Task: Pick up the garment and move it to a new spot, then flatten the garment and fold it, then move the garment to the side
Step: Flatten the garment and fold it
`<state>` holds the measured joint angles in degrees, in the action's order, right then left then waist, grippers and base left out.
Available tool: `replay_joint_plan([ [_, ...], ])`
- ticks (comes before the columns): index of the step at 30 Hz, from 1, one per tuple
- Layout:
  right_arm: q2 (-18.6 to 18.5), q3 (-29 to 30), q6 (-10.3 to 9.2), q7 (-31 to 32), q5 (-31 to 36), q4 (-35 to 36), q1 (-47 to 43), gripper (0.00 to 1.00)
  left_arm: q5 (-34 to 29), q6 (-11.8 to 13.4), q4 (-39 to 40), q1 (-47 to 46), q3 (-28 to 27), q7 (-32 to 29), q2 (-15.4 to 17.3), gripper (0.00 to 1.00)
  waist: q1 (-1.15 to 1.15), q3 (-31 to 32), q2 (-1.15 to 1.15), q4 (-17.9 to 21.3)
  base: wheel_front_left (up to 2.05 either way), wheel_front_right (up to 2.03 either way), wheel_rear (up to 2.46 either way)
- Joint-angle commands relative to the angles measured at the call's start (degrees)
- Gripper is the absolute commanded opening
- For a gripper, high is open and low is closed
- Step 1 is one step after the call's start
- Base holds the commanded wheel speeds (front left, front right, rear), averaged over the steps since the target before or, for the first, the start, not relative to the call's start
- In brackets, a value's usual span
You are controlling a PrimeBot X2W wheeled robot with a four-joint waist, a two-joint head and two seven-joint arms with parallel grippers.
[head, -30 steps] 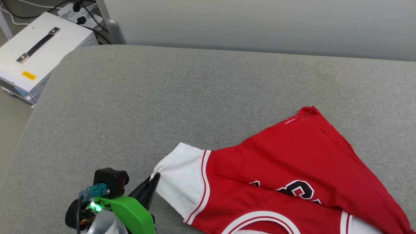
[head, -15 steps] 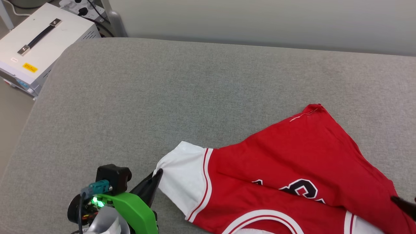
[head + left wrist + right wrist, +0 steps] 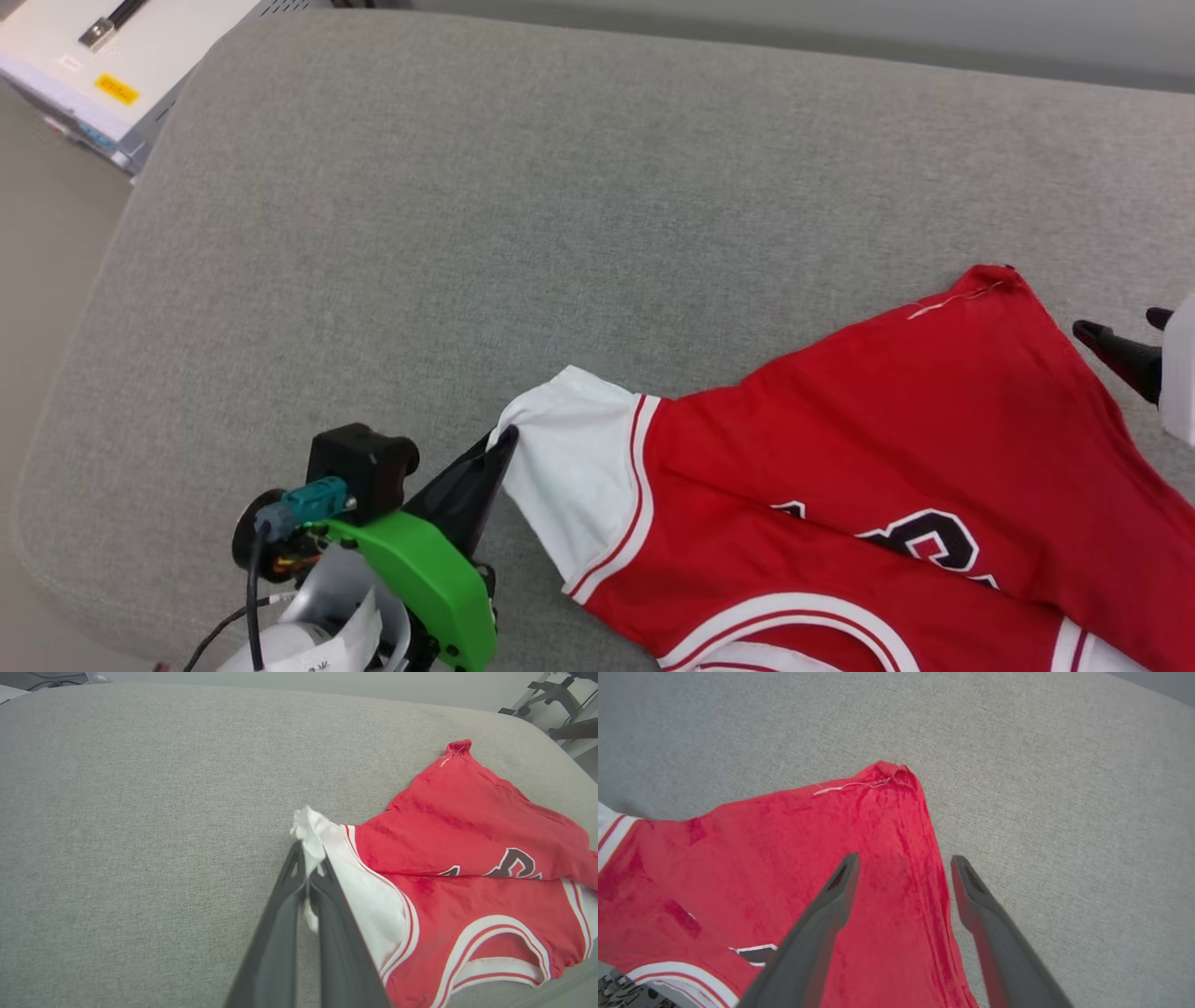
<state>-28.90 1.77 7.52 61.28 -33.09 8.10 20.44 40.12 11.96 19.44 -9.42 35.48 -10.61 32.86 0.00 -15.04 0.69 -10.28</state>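
A grey padded worktop (image 3: 467,233) carried the garment (image 3: 840,448), soft, light and limp, rumpled toward its near right edge. The left hand (image 3: 306,851) pinched the white sleeve (image 3: 364,896). The right hand (image 3: 904,858) hovered released above the red hem corner (image 3: 892,772), likely the next hold.

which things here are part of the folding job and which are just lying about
Part of the job:
shirt
left gripper, shut on the shirt's white sleeve
right gripper, open near the shirt's red edge

Just lying about:
white box with a handle, off the grey pad
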Motion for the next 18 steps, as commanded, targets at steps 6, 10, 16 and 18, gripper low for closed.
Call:
replay_joint_plan([
  [6,-3.06,-4.33,-0.03,-0.67,2.95,-9.04,7.79,1.0,-1.34,-1.7,-1.3,-2.9,1.32,1.06,-2.33,0.0,0.0,-7.12,-0.69,-7.64,0.0,0.0,0.0],
  [10,-4.33,-6.28,-0.03,-1.37,3.09,-13.69,10.0,1.0,-1.46,-2.59,-2.58,-3.75,2.31,1.67,-3.62,0.0,0.0,-7.98,-0.69,-9.5,0.0,0.0,0.0],
  [16,-6.16,-9.65,-0.03,-1.75,3.32,-18.1,10.69,1.0,-1.5,-3.44,-3.86,-4.55,3.37,2.25,-4.94,0.0,0.0,-8.55,-0.69,-11.14,0.0,0.0,0.0],
  [18,-6.82,-11.3,-0.03,-1.73,3.58,-19.54,10.08,1.0,-1.5,-3.64,-4.14,-4.63,3.72,2.37,-5.26,0.0,0.0,-8.62,-0.69,-11.45,0.0,0.0,0.0],
])
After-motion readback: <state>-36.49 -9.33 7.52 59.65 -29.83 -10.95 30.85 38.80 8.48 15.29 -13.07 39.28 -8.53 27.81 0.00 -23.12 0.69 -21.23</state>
